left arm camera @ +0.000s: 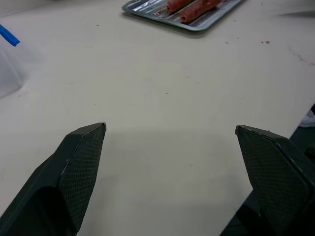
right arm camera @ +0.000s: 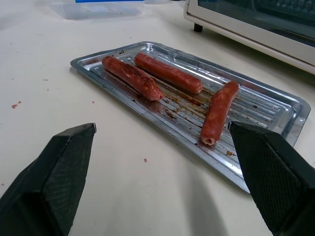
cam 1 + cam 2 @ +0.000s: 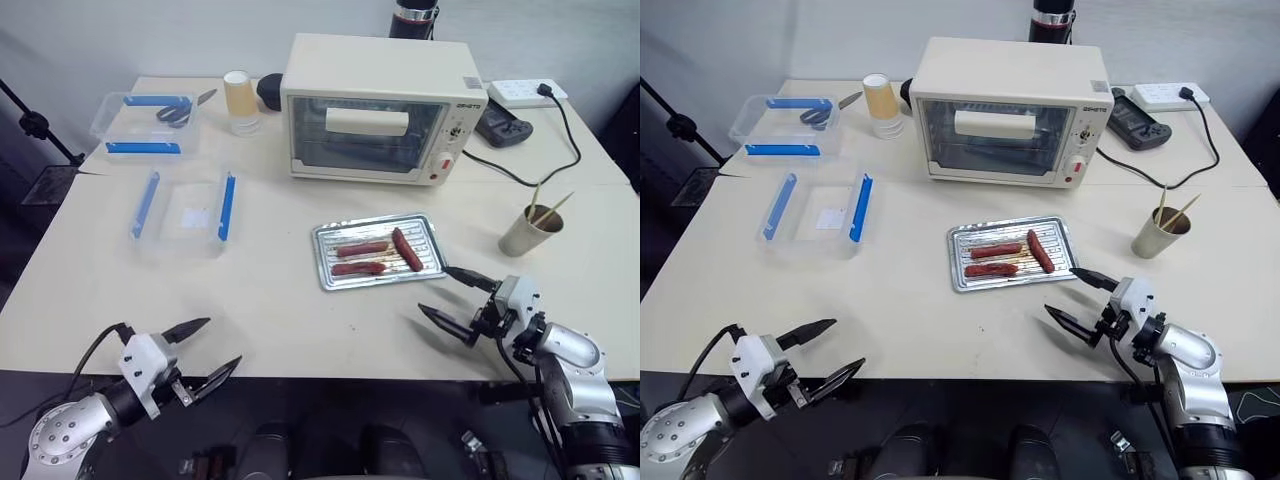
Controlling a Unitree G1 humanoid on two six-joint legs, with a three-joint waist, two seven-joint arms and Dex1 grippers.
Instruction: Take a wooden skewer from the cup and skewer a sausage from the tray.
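Wooden skewers [image 3: 548, 208] are seen standing in the cup [image 3: 527, 232] at the right of the frame. Three sausages [image 3: 363, 248] lie in the tray [image 3: 379, 251], just below the centre, in front of the toaster oven [image 3: 383, 108]. The right gripper [image 3: 457, 296] is held empty at lower right beside the tray, fingers spread wide. The left gripper [image 3: 205, 347] is seen at lower left, likewise spread and empty.

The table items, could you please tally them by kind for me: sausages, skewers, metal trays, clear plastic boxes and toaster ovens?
Sausages: 3
Wooden skewers in the cup: 2
Metal tray: 1
Clear plastic boxes with blue clips: 2
Toaster oven: 1
Total: 9
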